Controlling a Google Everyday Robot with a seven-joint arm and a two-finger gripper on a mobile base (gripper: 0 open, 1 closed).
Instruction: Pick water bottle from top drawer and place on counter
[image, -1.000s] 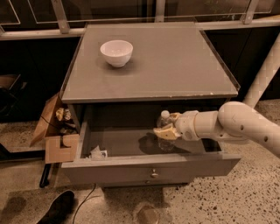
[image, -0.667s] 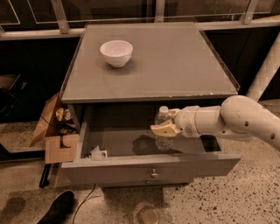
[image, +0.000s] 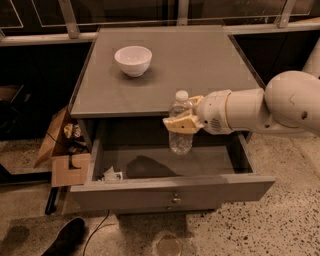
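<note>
The water bottle (image: 180, 122) is clear plastic with a white cap. It hangs upright in the air above the open top drawer (image: 172, 186), its cap higher than the front edge of the counter (image: 200, 65). My gripper (image: 181, 121) reaches in from the right and is shut on the bottle's middle. The bottle's base is well clear of the drawer floor, where its shadow falls.
A white bowl (image: 133, 60) stands on the counter at the back left. A crumpled white scrap (image: 112, 174) lies in the drawer's front left corner. An open cardboard box (image: 62, 147) sits on the floor left of the cabinet. A dark shoe (image: 62, 239) is at the bottom left.
My gripper has lifted the water bottle up out of the drawer, from near the drawer floor to about counter-edge height, and shifted it slightly left.
</note>
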